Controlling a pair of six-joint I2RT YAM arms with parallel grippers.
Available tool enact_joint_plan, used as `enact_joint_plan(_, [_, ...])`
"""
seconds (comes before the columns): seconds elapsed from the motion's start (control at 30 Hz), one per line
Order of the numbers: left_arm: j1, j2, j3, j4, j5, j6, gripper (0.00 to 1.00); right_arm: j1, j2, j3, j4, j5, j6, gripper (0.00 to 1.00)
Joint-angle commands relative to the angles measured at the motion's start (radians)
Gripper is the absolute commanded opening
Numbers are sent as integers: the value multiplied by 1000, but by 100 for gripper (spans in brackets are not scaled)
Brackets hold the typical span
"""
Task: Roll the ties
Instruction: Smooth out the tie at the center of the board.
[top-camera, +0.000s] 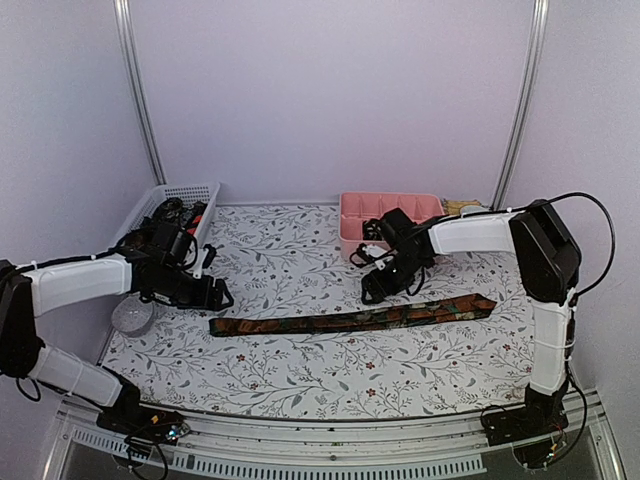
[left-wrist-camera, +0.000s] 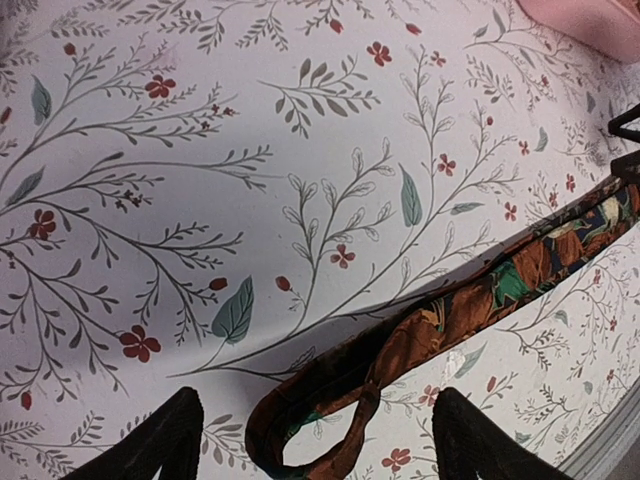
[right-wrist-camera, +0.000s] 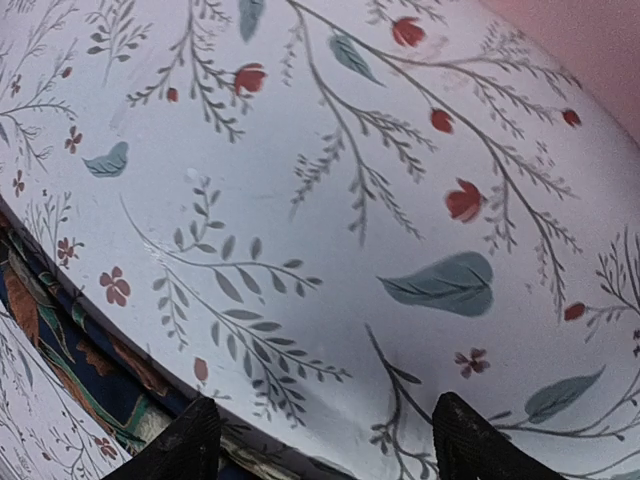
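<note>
A long dark brown patterned tie (top-camera: 350, 319) lies stretched across the middle of the table, narrow end at the left. In the left wrist view its narrow end (left-wrist-camera: 400, 350) is folded back into a small loop between the open fingers. My left gripper (top-camera: 218, 296) is open just above that end and holds nothing. My right gripper (top-camera: 375, 285) is open and empty, hovering just behind the tie's right half; the tie (right-wrist-camera: 60, 340) shows at the lower left of the right wrist view. More ties (top-camera: 175, 222) lie in the white basket.
A white mesh basket (top-camera: 190, 192) stands at the back left. A pink compartment tray (top-camera: 385, 208) stands at the back right, behind the right arm. A grey round object (top-camera: 132, 318) sits at the left table edge. The tablecloth (top-camera: 300, 375) has a floral print.
</note>
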Motion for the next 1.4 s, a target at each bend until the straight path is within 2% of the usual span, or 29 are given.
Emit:
enact_joint_plan(0.0, [6, -21, -31, -14, 16, -10, 77, -39, -156, -55, -44, 62, 90, 72])
enact_joint_plan(0.17, [5, 15, -35, -11, 28, -10, 76, -46, -191, -84, -90, 186, 99, 71])
enact_joint_plan(0.27, [6, 51, -23, -12, 46, -7, 71, -51, -206, -104, -119, 252, 102, 69])
enact_joint_plan(0.37, [6, 61, -20, -10, 55, -8, 66, -54, -217, -137, -140, 321, 105, 68])
enact_joint_plan(0.6, [5, 86, -15, -10, 70, -1, 46, -90, -237, -214, -150, 422, 114, 63])
enact_joint_plan(0.93, [-22, 192, 44, 33, 64, 15, 45, -170, -231, -278, -157, 555, 124, 60])
enact_joint_plan(1.13, [-36, 237, 50, 37, 50, 20, 36, -209, -230, -286, -148, 567, 127, 60])
enact_joint_plan(1.27, [-36, 211, 43, 18, 20, 17, 37, -215, -219, -291, -151, 578, 128, 60])
enact_joint_plan(1.37, [-36, 198, 44, -14, -46, 6, 44, -217, -217, -290, -151, 582, 131, 60])
